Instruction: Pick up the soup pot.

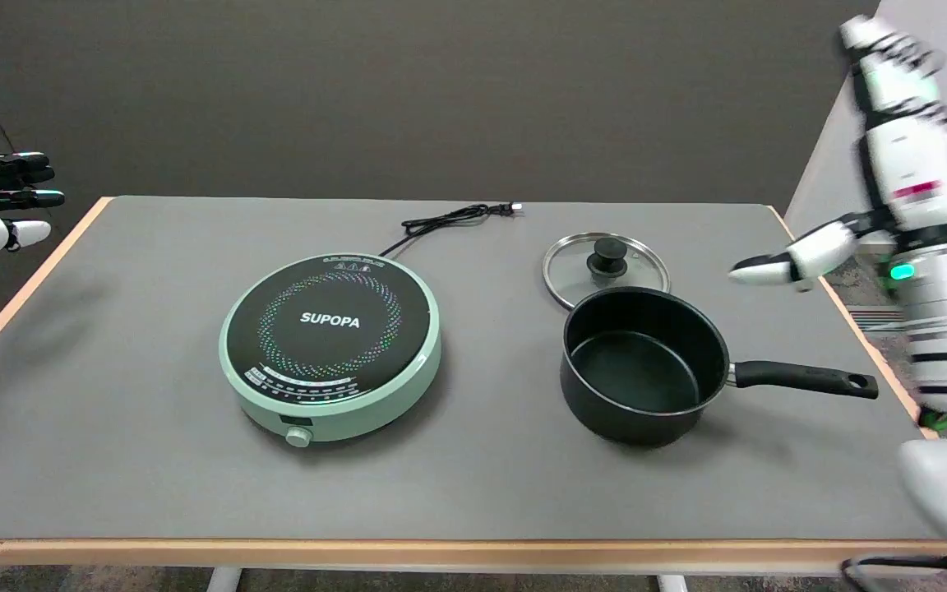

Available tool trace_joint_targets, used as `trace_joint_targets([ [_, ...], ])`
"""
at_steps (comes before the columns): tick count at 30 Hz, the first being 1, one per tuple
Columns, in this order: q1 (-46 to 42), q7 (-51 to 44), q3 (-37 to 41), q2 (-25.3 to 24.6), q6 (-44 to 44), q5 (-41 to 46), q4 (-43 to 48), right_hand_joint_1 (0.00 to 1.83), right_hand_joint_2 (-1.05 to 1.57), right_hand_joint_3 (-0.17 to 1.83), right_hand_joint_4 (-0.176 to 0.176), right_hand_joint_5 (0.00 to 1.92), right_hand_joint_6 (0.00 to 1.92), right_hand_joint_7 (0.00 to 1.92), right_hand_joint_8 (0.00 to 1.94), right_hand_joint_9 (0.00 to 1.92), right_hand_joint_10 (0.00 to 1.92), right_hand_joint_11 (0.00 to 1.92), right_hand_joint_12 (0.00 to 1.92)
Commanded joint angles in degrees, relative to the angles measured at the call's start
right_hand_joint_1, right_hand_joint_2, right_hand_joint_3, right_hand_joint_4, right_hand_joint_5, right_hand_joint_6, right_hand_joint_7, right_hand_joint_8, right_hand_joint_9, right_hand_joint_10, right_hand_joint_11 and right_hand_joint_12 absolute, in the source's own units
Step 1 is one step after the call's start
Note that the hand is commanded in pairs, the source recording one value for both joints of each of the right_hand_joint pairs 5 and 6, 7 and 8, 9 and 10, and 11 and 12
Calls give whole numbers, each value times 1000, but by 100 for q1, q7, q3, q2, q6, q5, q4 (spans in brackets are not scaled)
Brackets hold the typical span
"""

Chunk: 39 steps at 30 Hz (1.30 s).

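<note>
On the left of the tabletop (112, 460) sits a mint-green induction cooker (331, 345), reading "SUPOPA". Right of it, the soup pot (642, 366) stands upright and empty, its glass lid (605, 265) touching behind. The handle runs rightward, toward the right robot hand (893, 156), which hovers blurred above and right of the handle's end, fingers spread, holding nothing.

Reads "SUPOPA" in white capitals across the black glass top of the mint-green induction cooker (330, 345). Shows a curved row of small white control markings along the near edge of that top, too small to read. Bears no other legible text anywhere.
</note>
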Motion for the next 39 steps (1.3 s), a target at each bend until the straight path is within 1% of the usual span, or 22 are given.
trace_joint_targets([
  [1,-297,-3570,-1166,-2255,-738,-270,1240,1160,-315,685,-54,62,62,62,62,62,62,62,62],
  [5,-809,-4544,-1301,-2247,140,799,1223,1153,-277,794,-37,40,40,40,40,40,40,40,40],
  [8,-1141,-5124,-1405,-2143,720,1199,1214,1155,-291,858,-35,34,34,34,34,34,34,34,34],
  [10,-1489,-5501,-1488,-2035,1324,1558,1193,1158,-302,878,-35,32,32,32,32,32,32,32,32],
  [15,-2001,-5739,-1788,-1820,2697,2086,950,1160,-336,938,-28,29,29,29,29,29,29,29,29],
  [19,-2196,-5765,-2123,-1661,3426,2331,618,1157,-343,964,-26,28,28,28,28,28,28,28,28],
  [24,-2251,-5765,-2437,-1649,3931,2721,59,1155,-348,985,-25,28,28,28,28,28,28,28,28],
  [27,-2172,-5765,-2611,-1591,4026,2931,-245,1155,-350,990,-25,28,28,28,28,28,28,28,28],
  [31,-2001,-5765,-2770,-1444,4039,3253,-589,1156,-351,991,-25,28,28,28,28,28,28,28,28],
  [36,-1741,-5771,-3013,-1118,3944,3982,-1098,1161,-347,990,-25,27,27,27,27,27,27,27,27],
  [39,-1685,-5915,-3091,-978,3892,4201,-1166,1165,-338,982,-25,27,27,27,27,27,27,27,27],
])
